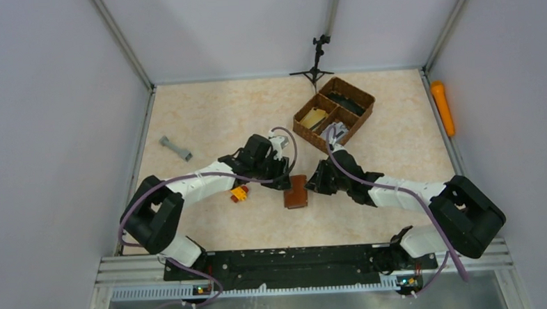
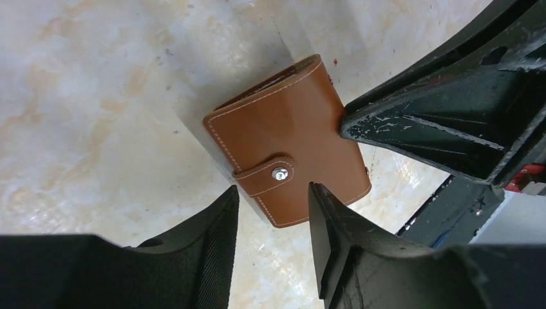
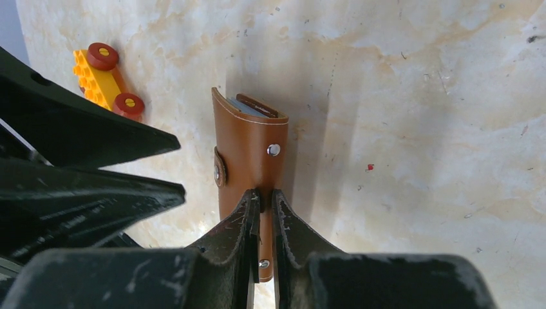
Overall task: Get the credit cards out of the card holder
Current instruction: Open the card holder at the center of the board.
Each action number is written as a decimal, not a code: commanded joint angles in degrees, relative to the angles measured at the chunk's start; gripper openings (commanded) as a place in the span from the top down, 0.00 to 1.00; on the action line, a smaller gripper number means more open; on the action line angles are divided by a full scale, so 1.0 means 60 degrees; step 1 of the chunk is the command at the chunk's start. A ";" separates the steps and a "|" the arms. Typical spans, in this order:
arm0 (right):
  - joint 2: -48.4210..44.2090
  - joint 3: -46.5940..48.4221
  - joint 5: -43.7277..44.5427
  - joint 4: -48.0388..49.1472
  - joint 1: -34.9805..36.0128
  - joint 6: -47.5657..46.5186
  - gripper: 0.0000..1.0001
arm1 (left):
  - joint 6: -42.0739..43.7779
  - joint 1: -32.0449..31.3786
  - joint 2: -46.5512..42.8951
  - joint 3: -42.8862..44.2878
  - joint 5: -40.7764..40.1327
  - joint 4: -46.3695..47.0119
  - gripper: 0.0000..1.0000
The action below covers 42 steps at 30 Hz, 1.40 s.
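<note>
The card holder [image 1: 295,192] is a closed brown leather wallet at the table's middle, its strap tab snapped shut [image 2: 270,174]. My right gripper [image 3: 266,193] is shut on one narrow edge of the card holder [image 3: 248,145] and holds it up on its side. A grey-silver sliver of the credit cards [image 3: 243,105] shows at its far open end. My left gripper [image 2: 273,190] is open, just short of the strap side of the card holder [image 2: 290,129], with nothing between its fingers. In the top view the left gripper [image 1: 282,181] and right gripper [image 1: 314,183] flank the wallet.
A yellow and red toy brick car [image 1: 239,194] lies just left of the wallet, under my left arm. A brown woven compartment basket [image 1: 334,112] stands behind my right arm. A grey bar [image 1: 176,147] lies at the left, an orange object [image 1: 442,108] at the right wall, a small tripod [image 1: 315,58] at the back.
</note>
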 commanded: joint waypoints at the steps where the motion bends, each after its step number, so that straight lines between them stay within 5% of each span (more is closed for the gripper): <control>1: -0.0316 0.0241 0.0067 0.0206 -0.0042 -0.0018 1.00 | 0.0412 -0.0493 0.0396 0.0685 -0.0622 -0.0280 0.52; 7: -0.0324 0.0277 0.0058 0.0170 -0.0028 -0.0077 1.00 | 0.0534 -0.0828 0.0658 0.0945 -0.1330 -0.0596 0.41; 16: -0.0336 0.0216 0.0104 0.0155 -0.0020 -0.0103 1.00 | 0.0713 -0.1281 0.1211 0.1526 -0.2567 -0.1348 0.48; 27: -0.0376 0.0213 0.0262 -0.0084 -0.0033 -0.0195 1.00 | 0.0768 -0.1336 0.1645 0.1820 -0.2481 -0.1726 0.50; 32: -0.0406 0.0190 0.0307 -0.0116 -0.0028 -0.0182 1.00 | 0.0706 -0.1333 0.1449 0.1633 -0.1785 -0.1401 0.43; 34: -0.0402 0.0183 0.0295 -0.0148 -0.0028 -0.0196 0.94 | 0.0697 -0.1345 0.1247 0.1492 -0.1798 -0.1224 0.40; 37: -0.0472 0.0123 0.0396 -0.0291 -0.0028 -0.0195 0.67 | 0.0697 -0.1340 0.1163 0.1456 -0.1963 -0.1282 0.37; 42: -0.0684 -0.0347 0.0431 -0.0204 -0.0028 -0.0181 0.47 | 0.0574 -0.1320 0.1354 0.1605 -0.1641 -0.1424 0.42</control>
